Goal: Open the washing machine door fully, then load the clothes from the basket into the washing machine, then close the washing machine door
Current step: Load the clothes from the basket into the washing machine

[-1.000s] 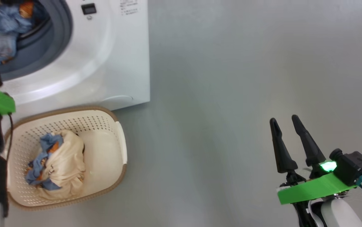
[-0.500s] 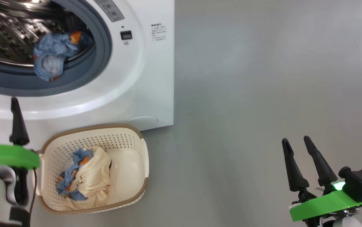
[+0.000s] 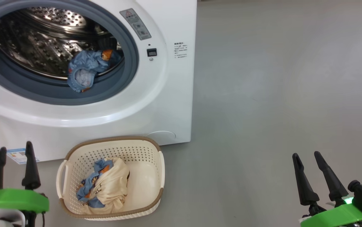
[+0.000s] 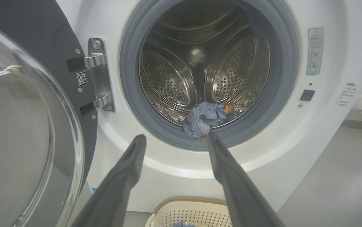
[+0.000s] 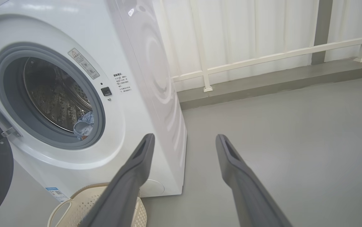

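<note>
The white washing machine (image 3: 168, 104) stands with its mouth open; a light blue garment (image 3: 84, 71) lies over the grey gasket at the drum's lip, also as the blue garment (image 4: 206, 118). The washing machine door (image 4: 17, 135) is swung open at the left. In front of the washer sits the cream basket (image 3: 143, 151), holding cream and blue clothes (image 3: 105, 186). My left gripper (image 3: 14, 154) hovers open and empty to the left of the basket. My right gripper (image 3: 307, 156) stands open and empty over bare floor far to the right.
Grey floor (image 3: 278, 94) stretches to the right of the washer. A white railing (image 5: 262, 60) and pale wall run behind it. The basket rim (image 5: 83, 192) sits close against the washer's front.
The head camera has tilted up and shifted, so washer and basket slid right and down in view. The left gripper has come away from the drum mouth to beside the basket. Both grippers stay open.
</note>
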